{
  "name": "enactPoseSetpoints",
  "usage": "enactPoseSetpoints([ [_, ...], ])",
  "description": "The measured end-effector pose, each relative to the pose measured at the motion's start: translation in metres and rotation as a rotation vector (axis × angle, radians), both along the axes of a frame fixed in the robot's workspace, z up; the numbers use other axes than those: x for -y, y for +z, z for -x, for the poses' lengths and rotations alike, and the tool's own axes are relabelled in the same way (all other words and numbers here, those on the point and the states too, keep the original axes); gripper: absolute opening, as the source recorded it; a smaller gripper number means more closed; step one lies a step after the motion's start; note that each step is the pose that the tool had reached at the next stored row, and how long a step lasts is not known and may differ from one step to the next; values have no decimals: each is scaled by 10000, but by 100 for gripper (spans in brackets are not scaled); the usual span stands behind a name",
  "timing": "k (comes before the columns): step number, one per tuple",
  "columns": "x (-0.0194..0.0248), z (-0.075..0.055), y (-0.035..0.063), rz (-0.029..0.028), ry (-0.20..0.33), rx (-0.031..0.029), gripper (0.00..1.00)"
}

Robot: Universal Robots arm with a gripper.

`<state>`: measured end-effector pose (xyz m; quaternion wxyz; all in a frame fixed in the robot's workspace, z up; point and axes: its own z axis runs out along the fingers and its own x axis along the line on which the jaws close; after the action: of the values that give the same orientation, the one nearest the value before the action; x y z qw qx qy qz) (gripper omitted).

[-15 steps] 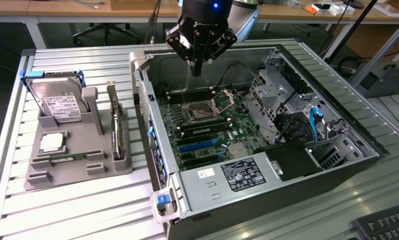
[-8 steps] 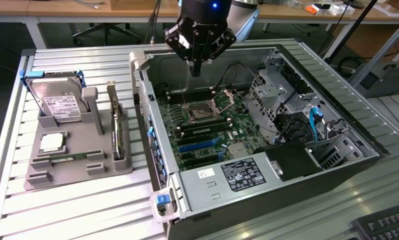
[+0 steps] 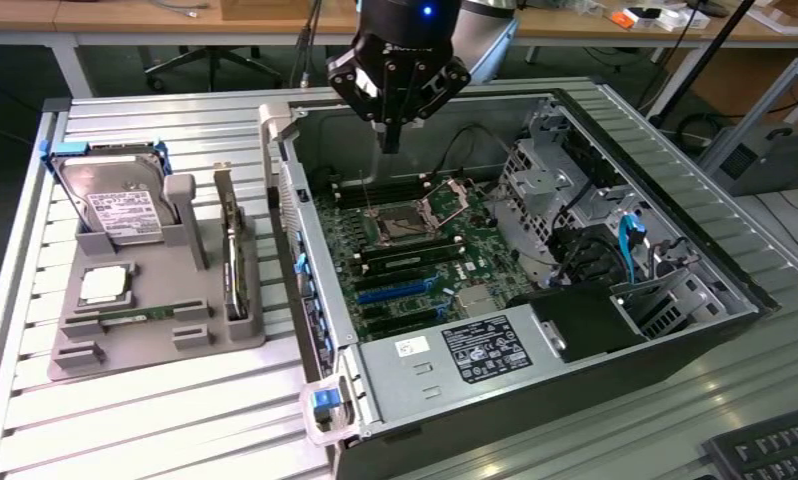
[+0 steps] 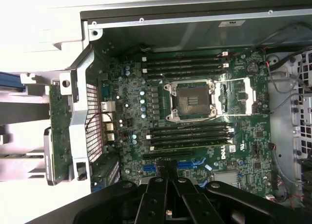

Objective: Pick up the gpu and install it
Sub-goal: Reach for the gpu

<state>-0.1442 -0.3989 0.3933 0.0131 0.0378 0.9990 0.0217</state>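
Note:
The gpu (image 3: 234, 252), a thin dark green card with a metal bracket edge, stands on its long edge in a slot of the grey holder (image 3: 159, 340), at the exterior view's left of the open computer case (image 3: 719, 290). In the wrist view the gpu (image 4: 60, 131) appears as a green board just outside the case wall. My gripper (image 3: 390, 146) hangs shut and empty over the far end of the case, above the motherboard (image 3: 413, 250) and well apart from the gpu. The wrist view has the shut gripper (image 4: 168, 174) over the blue expansion slots (image 4: 192, 163).
The grey holder also carries a silver hard drive (image 3: 119, 205), a processor (image 3: 103, 285) and a memory stick (image 3: 132, 317). Inside the case are the open processor socket (image 3: 406, 222), drive cages (image 3: 559, 190) and the power supply (image 3: 466, 355). A keyboard (image 3: 773, 455) lies at the near corner.

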Motion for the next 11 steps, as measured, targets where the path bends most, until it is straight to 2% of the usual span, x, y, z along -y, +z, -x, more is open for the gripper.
enactPoseSetpoints([
  [11,0,23,0,0,-1,0,11],
])
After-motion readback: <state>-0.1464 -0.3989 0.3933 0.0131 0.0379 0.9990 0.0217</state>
